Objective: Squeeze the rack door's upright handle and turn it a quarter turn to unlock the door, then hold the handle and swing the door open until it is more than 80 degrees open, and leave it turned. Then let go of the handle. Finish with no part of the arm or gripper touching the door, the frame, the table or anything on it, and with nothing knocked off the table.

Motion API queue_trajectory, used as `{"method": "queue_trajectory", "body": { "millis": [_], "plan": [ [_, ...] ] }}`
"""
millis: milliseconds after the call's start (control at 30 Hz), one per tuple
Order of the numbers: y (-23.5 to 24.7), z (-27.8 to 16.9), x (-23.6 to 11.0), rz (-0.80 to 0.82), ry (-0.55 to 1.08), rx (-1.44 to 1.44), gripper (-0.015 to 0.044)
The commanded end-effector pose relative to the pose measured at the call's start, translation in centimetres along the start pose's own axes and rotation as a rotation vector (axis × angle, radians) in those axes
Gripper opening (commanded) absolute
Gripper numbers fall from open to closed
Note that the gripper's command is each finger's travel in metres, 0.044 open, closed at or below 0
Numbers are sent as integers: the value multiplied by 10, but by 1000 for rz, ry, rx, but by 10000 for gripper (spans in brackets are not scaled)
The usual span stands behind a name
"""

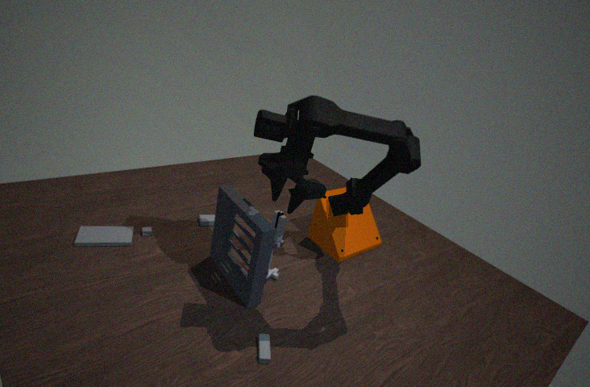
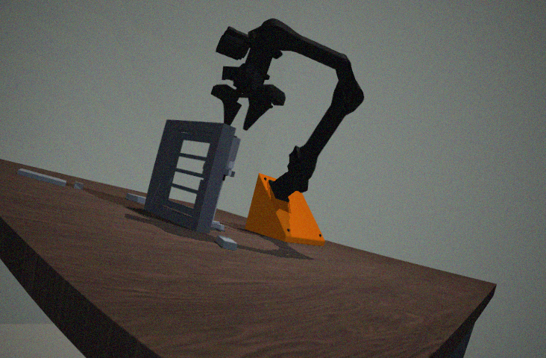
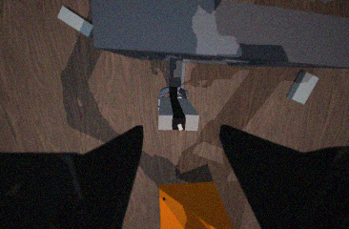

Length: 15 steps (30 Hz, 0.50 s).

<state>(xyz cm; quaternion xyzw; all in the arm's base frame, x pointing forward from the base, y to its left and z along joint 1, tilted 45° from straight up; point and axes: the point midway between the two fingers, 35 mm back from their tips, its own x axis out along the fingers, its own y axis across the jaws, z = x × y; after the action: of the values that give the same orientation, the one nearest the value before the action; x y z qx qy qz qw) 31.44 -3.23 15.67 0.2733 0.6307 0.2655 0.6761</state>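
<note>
The rack frame stands upright on the table, and its slatted door looks shut in it. The pale grey handle stands upright on the side facing the arm's base, with a black strip down its middle. My gripper is open and empty and points down. It is just above the handle's top, which shows between the fingertips in the wrist view. Whether a fingertip touches the frame is unclear in the exterior view.
The orange base stands to the right of the gripper. One grey block lies at one side of the frame, another at the other. A flat slab and small cube lie beyond.
</note>
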Motion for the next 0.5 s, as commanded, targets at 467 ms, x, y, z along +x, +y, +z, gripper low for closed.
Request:
{"method": "queue_trajectory", "body": {
  "millis": [467],
  "plan": [
    [0, 0, 32, 6, 36, 23, 283]
  ]
}}
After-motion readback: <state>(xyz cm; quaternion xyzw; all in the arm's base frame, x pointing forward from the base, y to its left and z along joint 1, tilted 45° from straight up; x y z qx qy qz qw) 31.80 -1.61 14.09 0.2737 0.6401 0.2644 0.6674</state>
